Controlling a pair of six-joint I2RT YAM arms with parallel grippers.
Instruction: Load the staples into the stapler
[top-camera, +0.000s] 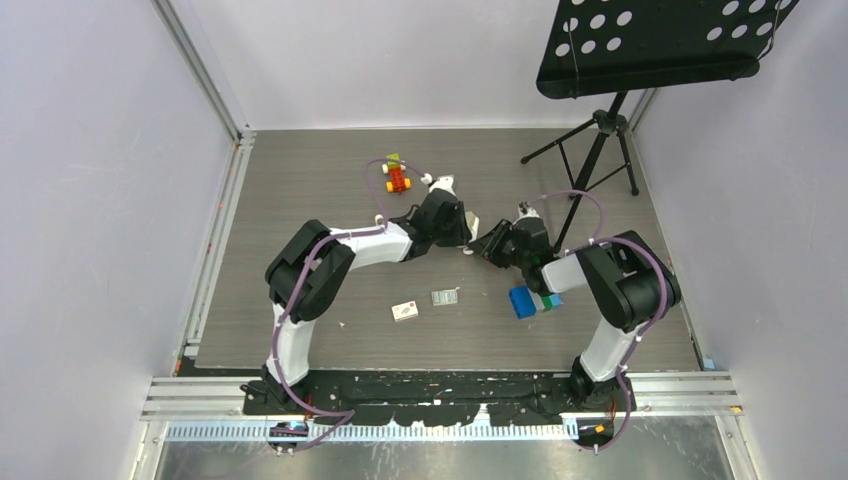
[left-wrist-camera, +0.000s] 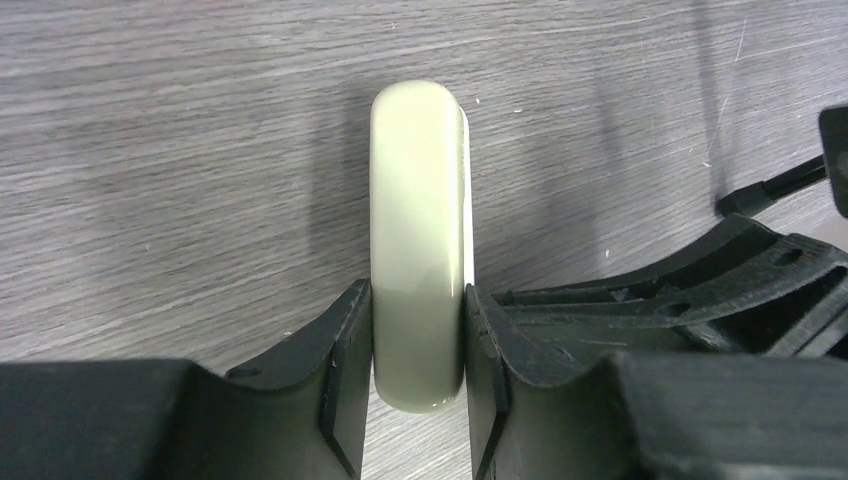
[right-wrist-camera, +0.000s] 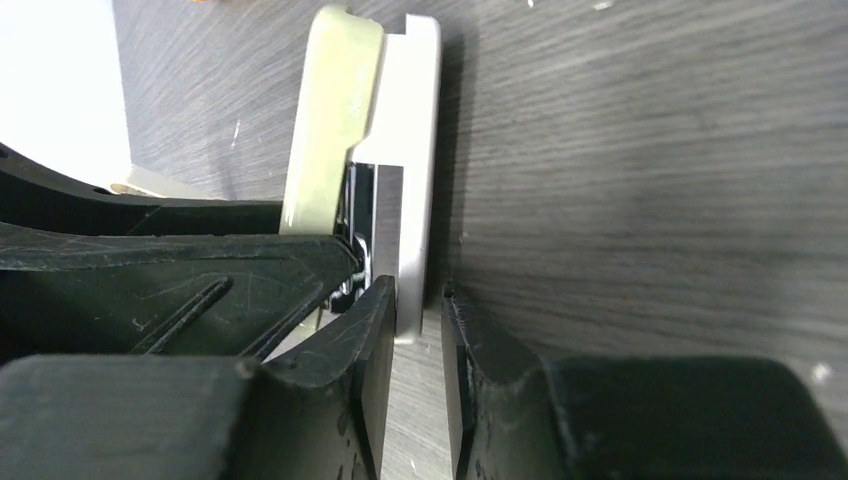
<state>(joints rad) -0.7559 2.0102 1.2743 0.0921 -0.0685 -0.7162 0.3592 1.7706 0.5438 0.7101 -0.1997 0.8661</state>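
The stapler (top-camera: 472, 228) is held by my left gripper at mid-table. My left gripper (top-camera: 462, 226) is shut on its grey-beige top (left-wrist-camera: 418, 220), with a finger pressed on each side. My right gripper (top-camera: 492, 244) is part open around the end of its white base (right-wrist-camera: 412, 180), with a thin dark gap at the right finger. In the right wrist view the top tilts slightly away from the base, showing the metal channel (right-wrist-camera: 380, 230). The silvery staples block (top-camera: 444, 297) and its small white carton (top-camera: 405, 311) lie on the table nearer the arm bases, apart from both grippers.
A blue-green-white box (top-camera: 530, 300) lies by the right arm. A small red and yellow toy (top-camera: 397, 178) and a stubby white object (top-camera: 442, 183) sit behind the left gripper. A black music stand (top-camera: 600, 140) stands at the back right.
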